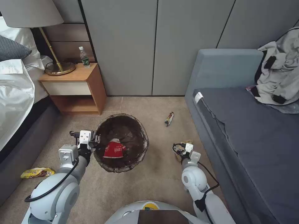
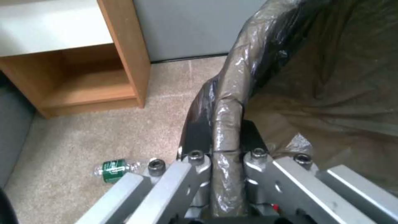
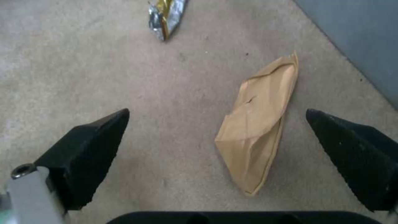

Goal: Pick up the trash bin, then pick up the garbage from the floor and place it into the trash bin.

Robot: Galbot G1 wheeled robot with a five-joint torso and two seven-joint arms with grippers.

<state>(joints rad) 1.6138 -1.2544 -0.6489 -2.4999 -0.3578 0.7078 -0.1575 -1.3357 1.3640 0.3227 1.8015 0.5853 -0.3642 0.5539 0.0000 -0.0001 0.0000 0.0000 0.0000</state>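
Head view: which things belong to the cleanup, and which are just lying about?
Job: trash bin clamped by left gripper; red cup inside; brown paper scrap between open right gripper; snack wrapper; yellow wrapper; fallen bottle.
Not: upright bottle, lamp, nightstand.

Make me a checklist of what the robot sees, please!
Surface: carpet, beige.
Job's things: bin off the floor, red cup inside; brown paper, wrapper, yellow packet, bottle lying on carpet.
Clutter: upright bottle on nightstand.
Grippers: left gripper shut on bin rim; right gripper open over brown paper.
Cables: black, along both arms.
Surroundings: sofa, lamp, bed.
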